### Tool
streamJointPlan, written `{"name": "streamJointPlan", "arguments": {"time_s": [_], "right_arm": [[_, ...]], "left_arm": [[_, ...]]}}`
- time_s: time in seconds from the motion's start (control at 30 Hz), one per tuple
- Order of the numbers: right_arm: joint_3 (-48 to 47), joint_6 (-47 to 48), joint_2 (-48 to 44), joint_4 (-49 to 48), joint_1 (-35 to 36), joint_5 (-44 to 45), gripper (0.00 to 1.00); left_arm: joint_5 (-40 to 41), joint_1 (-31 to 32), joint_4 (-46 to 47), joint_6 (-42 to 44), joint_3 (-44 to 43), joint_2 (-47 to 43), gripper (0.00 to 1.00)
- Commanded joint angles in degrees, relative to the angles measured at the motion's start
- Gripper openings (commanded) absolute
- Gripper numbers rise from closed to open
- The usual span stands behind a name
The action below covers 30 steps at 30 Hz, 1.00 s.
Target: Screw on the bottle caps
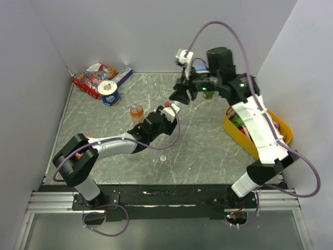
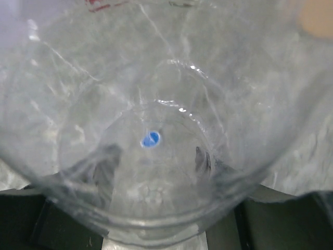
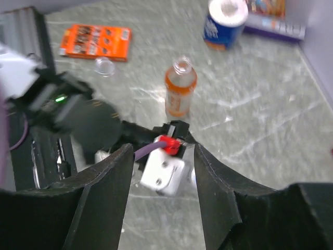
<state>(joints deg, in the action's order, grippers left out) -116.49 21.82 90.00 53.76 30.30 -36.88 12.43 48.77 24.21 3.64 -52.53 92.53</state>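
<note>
Bottle (image 1: pixel 136 112) upright on desk (image 1: pixel 208 156), left of centre. Neck open, no cap on. L hand (image 1: pixel 167 110) just to its right. L wrist cam is filled by a clear plastic vessel (image 2: pixel 93 104) right at the lens. Fingers hidden, so can't tell if L hand is closed or not. Blue spot (image 2: pixel 151 139) seen thru the plastic, prob. a cap, not sure. Small pale disc (image 1: pixel 163 158) on desk nearer the bases, maybe another cap. R hand (image 3: pixel 161 151) hangs above L wrist, jaws apart, nothing in them.

Risks:
- R hand comes down → hits L wrist, since arms are nearly stacked.
- L forearm swings → tips the open bottle, drink spills.
- L cam view warped by plastic → poor aim, so cap misses neck or cross-threads.
</note>
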Motion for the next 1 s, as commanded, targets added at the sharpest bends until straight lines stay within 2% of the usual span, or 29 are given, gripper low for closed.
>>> {"name": "streamJointPlan", "arguments": {"time_s": [0.0, 0.03, 0.1, 0.13, 0.23, 0.33, 0.53, 0.7, 0.97], "right_arm": [[0.38, 12.31, -6.58, 5.45, -3.06, -14.35, 0.58], [2.91, 22.55, -8.5, 7.48, -3.06, -14.7, 0.59], [6.43, 32.01, -10.53, 12.56, -3.15, -13.57, 0.61], [9.75, 39.62, -12.11, 13.64, -3.06, -12.96, 0.62], [14.69, 51.42, -13.96, 17.77, -2.97, -10.15, 0.64], [16.38, 59.0, -13.97, 21.63, -2.53, -8.38, 0.66], [20.23, 65.18, -15.11, 23.33, 1.42, -6.01, 0.66], [24.37, 64.4, -16.61, 19.37, 3.7, -5.48, 0.66], [25.43, 62.64, -15.82, 15.68, 4.41, -4.16, 0.64]], "left_arm": [[-11.25, -1.75, -2.06, 0.84, 3.48, -3.32, 0.01], [-12.94, -2.1, -1.97, 1.63, 4.1, -4.02, 0.01], [-17.94, -2.89, -2.58, 5.84, 5.94, -5.95, 0.01], [-21.44, -2.89, -2.5, 7.51, 6.47, -6.74, 0.01], [-28.92, -3.16, -3.46, 14.54, 8.58, -9.56, 0.01], [-32.11, -3.16, -5.56, 20.25, 9.29, -11.05, 0.01], [-35.19, -3.25, -7.33, 23.69, 8.68, -11.76, 0.01], [-34.75, -3.16, -6.98, 24.84, 7.71, -11.85, 0.01], [-35.37, -2.81, -7.68, 25.89, 7.62, -12.64, 0.01]]}}
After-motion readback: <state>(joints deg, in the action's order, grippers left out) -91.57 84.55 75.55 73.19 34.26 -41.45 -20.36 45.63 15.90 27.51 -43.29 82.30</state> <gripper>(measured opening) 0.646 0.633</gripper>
